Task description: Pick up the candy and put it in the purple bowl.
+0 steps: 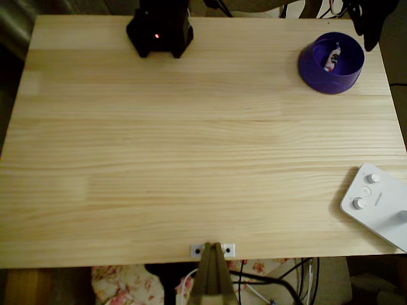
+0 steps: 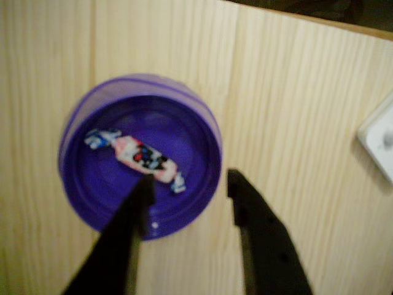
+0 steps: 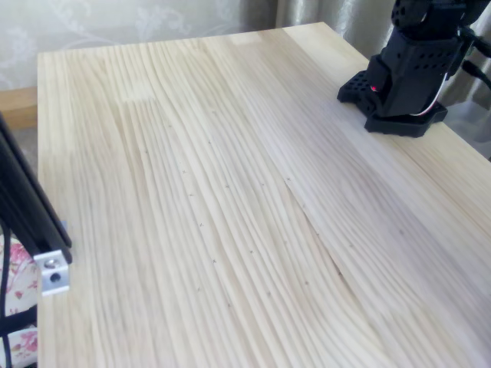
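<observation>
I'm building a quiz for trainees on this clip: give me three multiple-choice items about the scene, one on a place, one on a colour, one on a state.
1. Where does the candy lie?
A. on the bare table
B. inside the purple bowl
C. on the white device

2. What colour is the device with round knobs at the table's right edge in the overhead view?
A. white
B. red
C. green

3. How does the gripper stand in the wrist view?
A. shut on the candy
B. shut and empty
C. open, holding nothing

Answers:
1 B, the wrapped sweet rests on the bowl's floor in both the wrist and overhead views.
2 A, its body is plainly white.
3 C, the two dark fingers stand apart above the bowl's rim.
</observation>
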